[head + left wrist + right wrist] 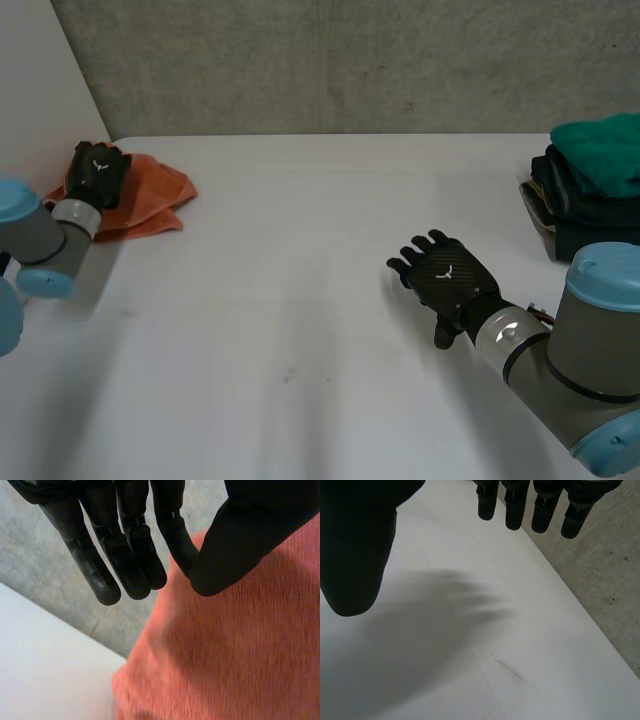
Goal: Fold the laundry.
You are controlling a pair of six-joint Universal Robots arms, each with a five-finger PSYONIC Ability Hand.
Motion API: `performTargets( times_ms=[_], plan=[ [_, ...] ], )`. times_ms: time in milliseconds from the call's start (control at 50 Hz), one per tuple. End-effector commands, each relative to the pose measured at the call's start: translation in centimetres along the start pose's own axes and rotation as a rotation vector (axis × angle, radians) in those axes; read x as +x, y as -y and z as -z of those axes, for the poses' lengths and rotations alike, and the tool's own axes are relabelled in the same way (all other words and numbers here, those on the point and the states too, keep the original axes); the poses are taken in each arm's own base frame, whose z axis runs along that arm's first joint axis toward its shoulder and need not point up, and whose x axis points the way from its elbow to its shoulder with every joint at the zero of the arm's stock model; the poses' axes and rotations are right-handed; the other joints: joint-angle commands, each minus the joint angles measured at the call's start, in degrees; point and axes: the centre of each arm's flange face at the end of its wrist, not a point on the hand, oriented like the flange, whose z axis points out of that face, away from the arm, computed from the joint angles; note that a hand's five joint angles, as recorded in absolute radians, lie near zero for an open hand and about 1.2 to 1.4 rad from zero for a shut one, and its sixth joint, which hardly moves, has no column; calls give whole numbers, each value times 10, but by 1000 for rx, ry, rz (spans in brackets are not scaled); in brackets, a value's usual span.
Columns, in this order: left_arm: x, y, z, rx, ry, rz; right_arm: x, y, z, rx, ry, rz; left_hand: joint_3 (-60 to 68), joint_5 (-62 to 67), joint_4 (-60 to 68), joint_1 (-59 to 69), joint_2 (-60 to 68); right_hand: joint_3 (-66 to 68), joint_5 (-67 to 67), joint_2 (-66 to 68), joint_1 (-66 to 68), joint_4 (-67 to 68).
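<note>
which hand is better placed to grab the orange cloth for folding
Left. The left hand is above the orange cloth at the table's far left corner, while the right hand hovers open over bare table, far from it.

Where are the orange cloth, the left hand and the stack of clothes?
orange cloth point(158, 192), head view, on its bare part beside the hand.
left hand point(97, 172), head view, on its back.
stack point(585, 212), head view, on a dark middle layer.
</note>
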Motion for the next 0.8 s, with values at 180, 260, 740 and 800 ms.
performTargets(
  times_ms=[180, 260, 740, 800],
  plan=[
    [-11, 247, 63, 354, -64, 376, 10, -3, -2, 3, -32, -10, 120, 134, 114, 134, 116, -21, -25, -23, -30, -21],
    [-8, 234, 58, 322, -43, 367, 12, -7, -1, -11, -35, -16, -208, -193, -214, -194, -212, -21, -25, -23, -30, -21],
    [8, 9, 9, -13, -71, 7, 16, -7, -5, -4, -48, -13, -398, -383, -404, -384, -402, -21, -25, -23, -30, -21],
    [12, 0, 3, 1, -70, 1, 17, -7, -6, -2, -53, -10, -396, -382, -402, -382, -400, -21, -25, -23, -30, -21]
  ],
)
